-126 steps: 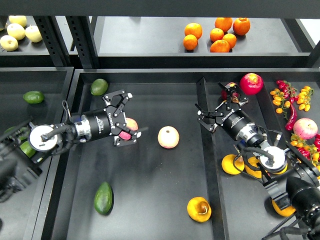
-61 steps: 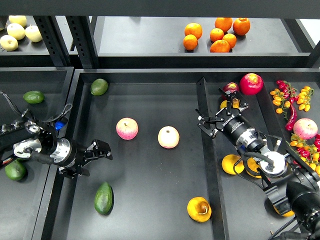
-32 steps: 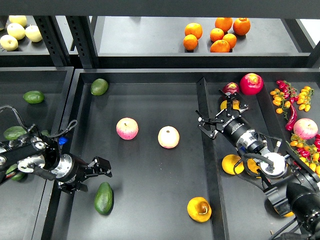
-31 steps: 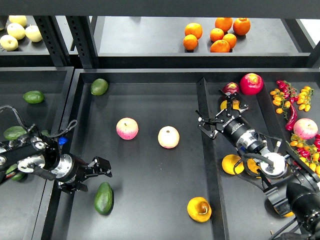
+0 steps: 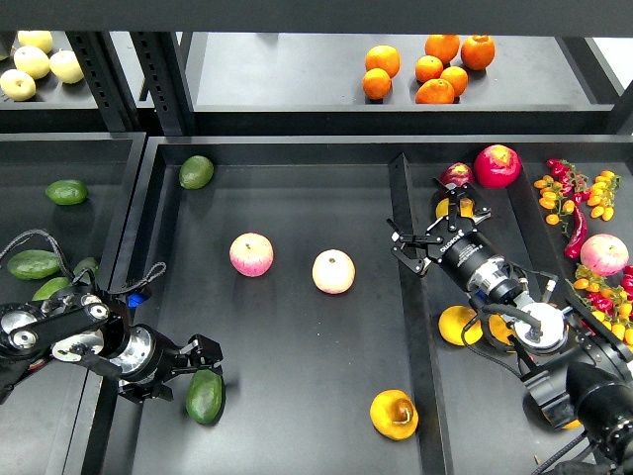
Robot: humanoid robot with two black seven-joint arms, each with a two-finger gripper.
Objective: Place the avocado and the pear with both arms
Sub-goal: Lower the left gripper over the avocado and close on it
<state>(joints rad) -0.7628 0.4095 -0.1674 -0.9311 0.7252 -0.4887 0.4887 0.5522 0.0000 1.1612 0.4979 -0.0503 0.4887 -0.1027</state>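
Note:
The dark green avocado (image 5: 205,397) lies on the floor of the middle tray (image 5: 297,336) at the front left. My left gripper (image 5: 184,370) is open and low, right beside the avocado's upper left end; I cannot tell if it touches. The orange-yellow pear (image 5: 394,414) lies at the tray's front right, with nothing around it. My right gripper (image 5: 427,232) is open and empty, hovering over the tray's right divider (image 5: 406,297), well above the pear.
Two pink-yellow apples (image 5: 251,254) (image 5: 333,271) lie mid-tray. A brighter green avocado (image 5: 196,171) sits at the back left. Oranges (image 5: 427,65) are on the back shelf. The right bin holds red fruit (image 5: 497,164), peppers and orange fruit (image 5: 458,325). The left bin holds more avocados (image 5: 66,191).
My left arm has swung down and back from the apples to the front left, ending beside the avocado. The right gripper has barely shifted. No fruit has moved.

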